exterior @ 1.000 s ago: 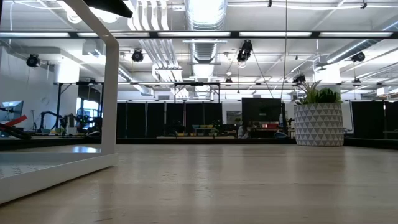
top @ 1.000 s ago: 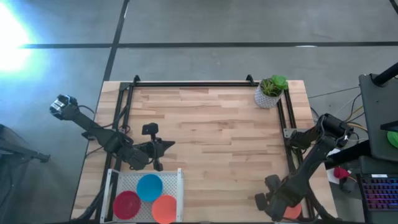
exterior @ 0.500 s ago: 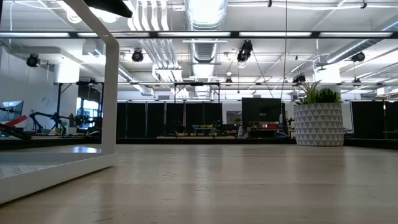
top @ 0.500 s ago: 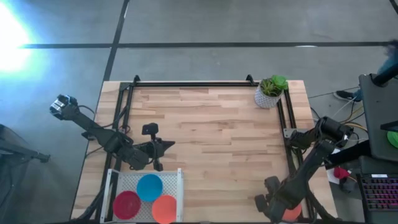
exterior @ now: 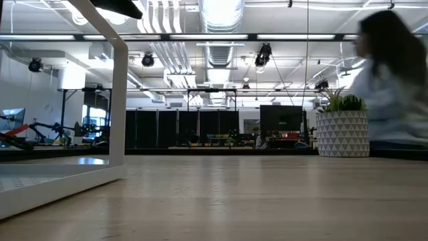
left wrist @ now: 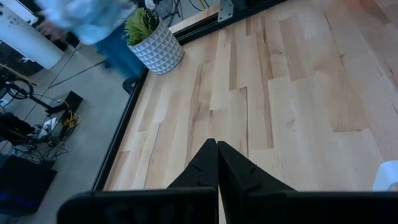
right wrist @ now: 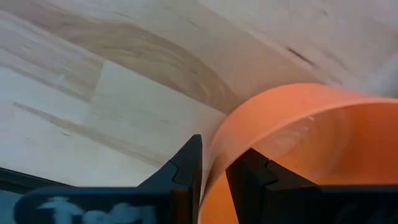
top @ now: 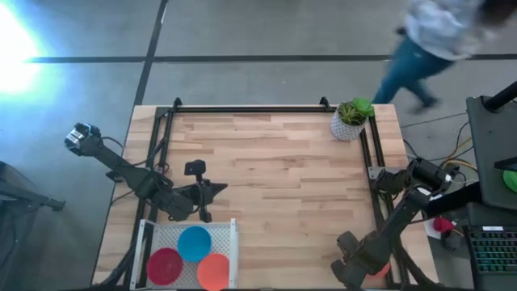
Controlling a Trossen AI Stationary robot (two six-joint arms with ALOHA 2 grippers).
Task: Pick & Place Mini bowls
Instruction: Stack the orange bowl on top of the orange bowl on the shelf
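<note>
Three mini bowls, red [top: 164, 264], blue [top: 194, 242] and orange [top: 214, 271], lie in a white wire tray [top: 234, 234] at the table's near left; the tray's frame [exterior: 120, 100] fills the low view's left. My left gripper [top: 216, 191] [left wrist: 217, 149] hovers just beyond the tray, shut and empty. My right gripper [top: 349, 263] [right wrist: 221, 146] is at the near right corner, part open around the rim of another orange mini bowl [top: 380, 271] [right wrist: 298, 143], which the arm partly hides from above. My right gripper has the orange bowl's rim [right wrist: 233, 124] between its two fingers, not yet pinched, one finger [right wrist: 252, 171] inside the bowl and the other [right wrist: 186, 165] outside its wall. Whether the bowl rests on the wood or is lifted clear, I cannot tell.
A white patterned pot with a green plant [top: 351, 120] [exterior: 342, 130] [left wrist: 152, 40] stands at the far right corner. A black frame [top: 250, 107] runs along the table's far and side edges. A person [top: 440, 36] walks past beyond the far right corner.
A person has walked into view beyond the table's far right corner. My right arm's elbow has sunk a little toward the near edge, while its gripper has come down part open over the orange bowl's rim.
</note>
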